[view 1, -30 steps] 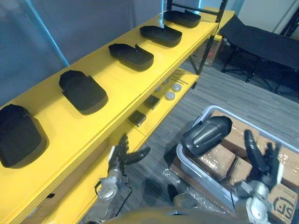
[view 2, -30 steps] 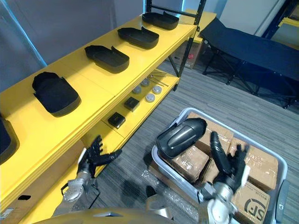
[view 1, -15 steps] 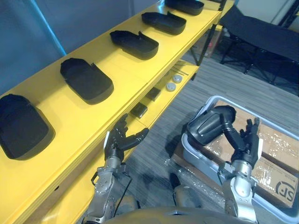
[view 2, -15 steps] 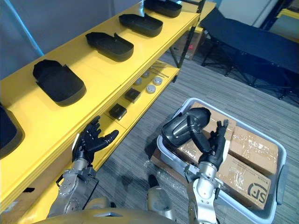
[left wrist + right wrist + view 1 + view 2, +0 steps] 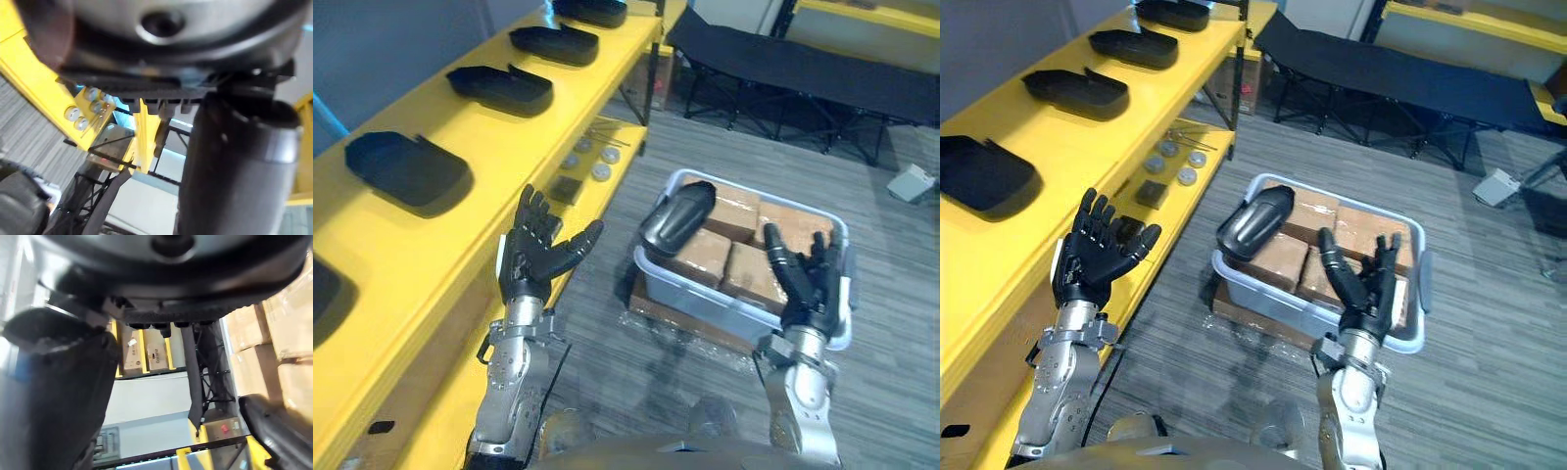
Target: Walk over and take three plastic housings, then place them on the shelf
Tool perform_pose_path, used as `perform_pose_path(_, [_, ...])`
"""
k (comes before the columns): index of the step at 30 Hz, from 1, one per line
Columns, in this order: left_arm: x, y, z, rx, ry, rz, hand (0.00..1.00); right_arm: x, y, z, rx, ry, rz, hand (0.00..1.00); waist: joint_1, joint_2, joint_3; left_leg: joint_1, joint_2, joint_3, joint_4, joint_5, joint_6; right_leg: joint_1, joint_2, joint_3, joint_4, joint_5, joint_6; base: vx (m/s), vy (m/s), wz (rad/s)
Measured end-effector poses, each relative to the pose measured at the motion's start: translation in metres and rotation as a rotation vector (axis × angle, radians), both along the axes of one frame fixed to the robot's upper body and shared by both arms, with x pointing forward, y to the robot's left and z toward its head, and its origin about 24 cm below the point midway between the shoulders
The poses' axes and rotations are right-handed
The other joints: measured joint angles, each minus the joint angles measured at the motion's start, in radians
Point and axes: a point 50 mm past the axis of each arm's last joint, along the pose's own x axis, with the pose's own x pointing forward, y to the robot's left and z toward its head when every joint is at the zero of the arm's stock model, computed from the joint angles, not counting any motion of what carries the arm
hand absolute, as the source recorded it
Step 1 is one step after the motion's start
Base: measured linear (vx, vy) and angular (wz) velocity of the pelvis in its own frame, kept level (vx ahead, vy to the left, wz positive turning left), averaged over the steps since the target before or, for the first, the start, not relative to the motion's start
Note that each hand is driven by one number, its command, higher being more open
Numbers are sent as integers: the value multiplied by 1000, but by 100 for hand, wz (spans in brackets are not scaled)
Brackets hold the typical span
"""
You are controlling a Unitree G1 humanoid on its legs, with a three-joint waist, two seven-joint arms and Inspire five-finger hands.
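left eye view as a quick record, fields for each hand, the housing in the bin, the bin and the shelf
left hand: open, fingers spread, raised beside the shelf's edge, holding nothing
right hand: open, raised at the bin's near side, holding nothing
housing: dark, lying tilted on the boxes at the bin's shelf-side corner
bin: grey, packed with cardboard boxes
shelf: yellow, top level bears a row of dark housings, each apart

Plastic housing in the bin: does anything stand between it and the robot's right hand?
Nothing visible does. The plastic housing lies atop the cardboard boxes in the bin, and the open right hand hovers to its right, apart.
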Motion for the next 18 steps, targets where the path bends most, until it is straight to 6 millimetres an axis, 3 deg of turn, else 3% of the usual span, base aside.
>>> perform_pose_path(2, [0, -15, 0, -13, 2, -71, 100, 0, -1, -10, -1, 60, 3, 100, 14, 30, -4, 33, 41, 16, -80, 55, -30, 4, 47, -64, -67, -3, 10, -13, -223, -89])
perform_pose_path(5, [0, -20, -1, -49, 2, -86, 100, 1, 2, -11, 0, 65, 44, 100, 10, 10, -2, 70, 77, 96, -104, 76, -43, 56, 89, -144, -226, -50, 81, 9, -225, -85])
perform_pose_path(9, [1, -28, -5, -107, 26, -82, 100, -5, -9, -12, -45, 98, 59, 100, -30, 12, 10, 70, 91, 94, -106, 99, -23, 108, 131, -161, -368, -66, 104, 1, -193, -36])
perform_pose_path(11, [0, -40, -13, -137, 58, -144, 100, -19, -23, -21, -60, 168, 26, 100, -43, 22, 12, 73, 89, 67, -106, 131, 23, 139, 141, -172, -399, -70, 98, -13, -97, 5])
perform_pose_path(12, [0, -42, -14, -133, 64, -159, 100, -20, -26, -22, -64, 178, 22, 100, -43, 23, 12, 73, 88, 60, -105, 135, 29, 141, 144, -166, -405, -72, 95, -31, -61, -19])
perform_pose_path(16, [-2, -49, -32, -75, 147, -200, 100, -16, -39, -25, -107, 209, 17, 100, -39, 39, 6, 77, 47, -50, -142, 112, 34, 127, 138, -117, -434, -61, 100, -53, 61, -29])
perform_pose_path(18, [-4, -49, -47, 34, 216, -214, 100, -5, -41, -22, -132, 199, 30, 100, -35, 53, -2, 98, 7, -73, -203, 91, 14, 83, 121, -93, -411, -48, 121, -47, 112, -25])
